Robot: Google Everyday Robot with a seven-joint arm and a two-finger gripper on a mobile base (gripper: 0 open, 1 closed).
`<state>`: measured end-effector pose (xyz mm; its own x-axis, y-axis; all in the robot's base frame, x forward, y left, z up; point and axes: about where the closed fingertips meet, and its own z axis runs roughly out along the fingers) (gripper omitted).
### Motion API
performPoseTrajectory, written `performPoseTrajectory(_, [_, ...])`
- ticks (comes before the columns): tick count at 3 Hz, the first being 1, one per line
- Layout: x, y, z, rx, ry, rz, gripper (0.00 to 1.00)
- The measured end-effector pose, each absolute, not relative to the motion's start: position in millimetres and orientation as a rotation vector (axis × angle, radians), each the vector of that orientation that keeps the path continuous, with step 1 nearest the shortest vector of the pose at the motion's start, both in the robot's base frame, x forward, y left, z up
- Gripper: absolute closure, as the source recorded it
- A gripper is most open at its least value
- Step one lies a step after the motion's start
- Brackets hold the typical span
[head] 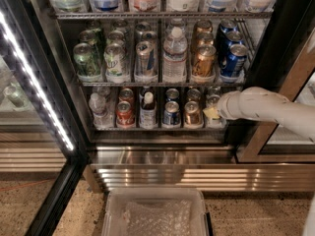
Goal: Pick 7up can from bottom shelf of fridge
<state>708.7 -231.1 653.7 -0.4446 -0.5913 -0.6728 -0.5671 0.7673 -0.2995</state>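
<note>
The fridge [74, 146] stands open. Its bottom shelf [157, 128] holds a small bottle, a red can [124, 113], a dark bottle, a blue can [172, 113] and a bronze can [191, 112]. The 7up can [213, 101] is in the rightmost lane, and only its silver top and part of its lower body show. My gripper [211, 113] reaches in from the right on a white arm [266, 107]. It sits at the front of the 7up can and covers the can's middle.
The rack above holds green cans [84, 59], a tall water bottle [174, 53], a bronze can [203, 60] and blue cans [233, 59]. The glass door with a white LED strip [37, 80] hangs open at left. A ribbed steel base [167, 177] and a clear plastic bin [156, 213] lie below.
</note>
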Motion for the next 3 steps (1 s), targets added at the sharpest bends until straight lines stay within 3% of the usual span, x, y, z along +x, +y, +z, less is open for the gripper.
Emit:
performPoseTrajectory(1, [700.0,-237.6,703.6,-0.835,2.04,0.027,1.0])
performPoseTrajectory(3, [696.3,-240.2,711.2,-0.816,2.011,0.091,1.0])
